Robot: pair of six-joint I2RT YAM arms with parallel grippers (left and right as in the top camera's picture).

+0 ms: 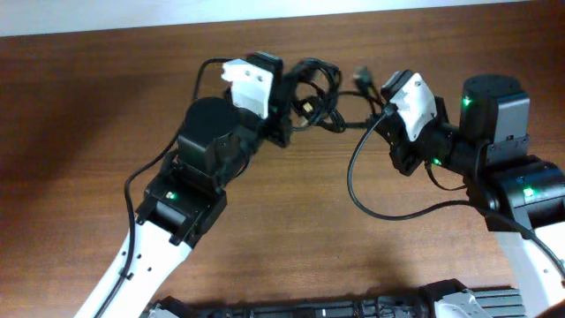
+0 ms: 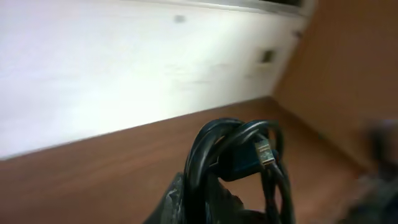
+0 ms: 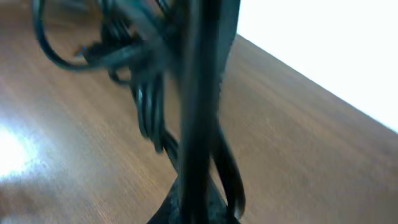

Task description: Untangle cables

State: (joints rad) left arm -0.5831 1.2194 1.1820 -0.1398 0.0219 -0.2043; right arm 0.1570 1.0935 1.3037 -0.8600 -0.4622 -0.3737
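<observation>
The cables (image 1: 316, 88) are thin black cords looped in a tangled bundle at the far middle of the table. My left gripper (image 1: 293, 110) is shut on the bundle's left side. In the left wrist view the loops (image 2: 214, 149) rise out of the jaws of the left gripper (image 2: 199, 199), and a metal-tipped plug (image 2: 265, 153) hangs among them. My right gripper (image 1: 382, 112) is shut on a strand at the bundle's right. That strand (image 3: 198, 112) runs straight up from the right gripper (image 3: 199, 208), with the blurred bundle (image 3: 144, 93) beyond. A loose plug (image 1: 362, 78) sticks out at the upper right.
The wooden table (image 1: 265, 221) ends at a white wall (image 2: 124, 68) just behind the bundle. A thicker black wire (image 1: 353, 181) loops over the table beside the right arm (image 1: 494, 132). The left arm (image 1: 199, 159) reaches in from the lower left.
</observation>
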